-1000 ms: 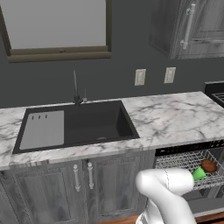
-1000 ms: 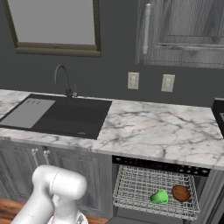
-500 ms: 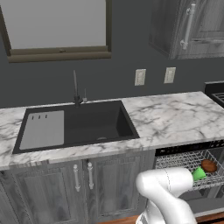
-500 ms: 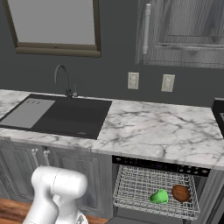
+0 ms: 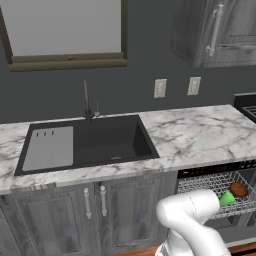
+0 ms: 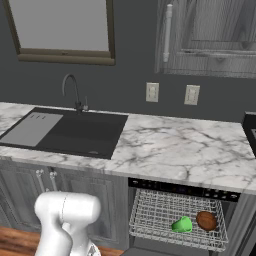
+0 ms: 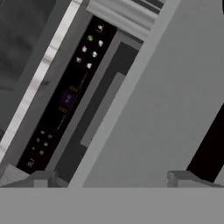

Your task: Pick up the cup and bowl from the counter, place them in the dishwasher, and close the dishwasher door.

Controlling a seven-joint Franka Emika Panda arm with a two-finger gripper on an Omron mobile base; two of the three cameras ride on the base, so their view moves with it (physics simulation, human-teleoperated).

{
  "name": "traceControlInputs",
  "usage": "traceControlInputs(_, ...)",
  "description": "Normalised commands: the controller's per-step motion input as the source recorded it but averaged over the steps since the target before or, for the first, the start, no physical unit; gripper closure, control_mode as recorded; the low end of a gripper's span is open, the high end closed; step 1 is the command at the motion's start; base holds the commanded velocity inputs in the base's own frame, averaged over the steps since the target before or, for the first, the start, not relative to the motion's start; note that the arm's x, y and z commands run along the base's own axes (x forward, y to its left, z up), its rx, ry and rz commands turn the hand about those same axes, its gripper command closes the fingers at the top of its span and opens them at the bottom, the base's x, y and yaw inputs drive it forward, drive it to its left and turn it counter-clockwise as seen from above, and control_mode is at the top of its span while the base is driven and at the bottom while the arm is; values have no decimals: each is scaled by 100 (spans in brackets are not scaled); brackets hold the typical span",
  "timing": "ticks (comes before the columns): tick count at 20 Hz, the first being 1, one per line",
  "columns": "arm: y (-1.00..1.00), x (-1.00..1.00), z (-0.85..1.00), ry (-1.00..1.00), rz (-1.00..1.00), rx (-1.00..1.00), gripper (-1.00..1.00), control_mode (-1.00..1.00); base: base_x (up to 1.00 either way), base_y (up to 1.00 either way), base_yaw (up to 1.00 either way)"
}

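Observation:
The bright green cup (image 6: 182,224) lies on its side in the dishwasher's pulled-out white wire rack (image 6: 150,220), and the reddish-brown bowl (image 6: 206,220) sits just right of it. Both also appear in the left base view, cup (image 5: 227,199) and bowl (image 5: 239,189). The dishwasher door (image 7: 166,109) is open; the hand view is very close to its grey panel and to its black strip (image 7: 65,100) with small control lights. My gripper (image 7: 113,179) is open, its fingertips (image 7: 41,177) wide apart with nothing between them. The marble counter (image 6: 175,150) holds neither cup nor bowl.
A black sink basin (image 5: 95,142) with a faucet (image 5: 86,102) is set in the counter to the left. Grey wood-grain cabinets (image 5: 100,210) stand below it, beside the dishwasher. A wall cabinet (image 6: 210,35) hangs above. A stove edge (image 5: 247,102) is at the far right.
The arm's upper body has shifted slightly; cup, bowl and rack have stayed where they were.

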Motion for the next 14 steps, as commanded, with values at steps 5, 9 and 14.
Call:
traceControlInputs(5,-28,0,-64,-7,0,0,-100,-100,0,0,0)
traceControlInputs(9,-29,0,-69,-9,0,0,-100,-100,0,0,0)
traceControlInputs(14,-30,2,-60,-9,0,0,-100,-100,0,0,0)
